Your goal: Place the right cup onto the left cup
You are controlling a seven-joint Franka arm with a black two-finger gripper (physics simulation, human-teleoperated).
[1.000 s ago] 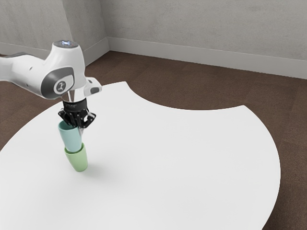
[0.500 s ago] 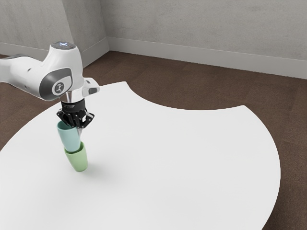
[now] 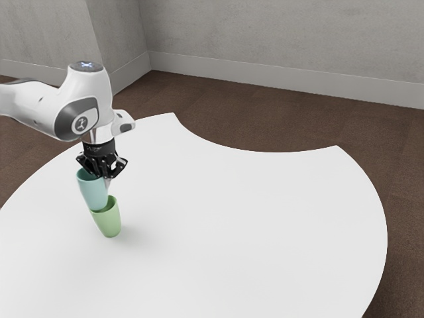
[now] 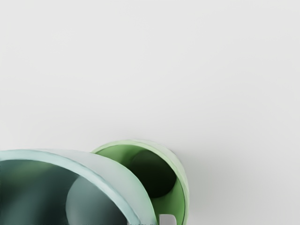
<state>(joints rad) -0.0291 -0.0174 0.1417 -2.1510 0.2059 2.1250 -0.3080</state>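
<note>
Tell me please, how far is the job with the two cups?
Done: the blue cup is gripped by its rim and raised off the table.
In hand: the gripper holds it off-centre, with part of the green cup's opening uncovered.
Left, it seems: centre it, lower it, release.

1. An indoor room, exact kind unclear.
2. Beyond the gripper (image 3: 103,173): grey walls (image 3: 278,33) meeting in a corner, with pale baseboards (image 3: 265,73).
3. Farther below it: dark brown floor (image 3: 225,119).
4. Beneath it: white table (image 3: 265,218) with a curved edge.
</note>
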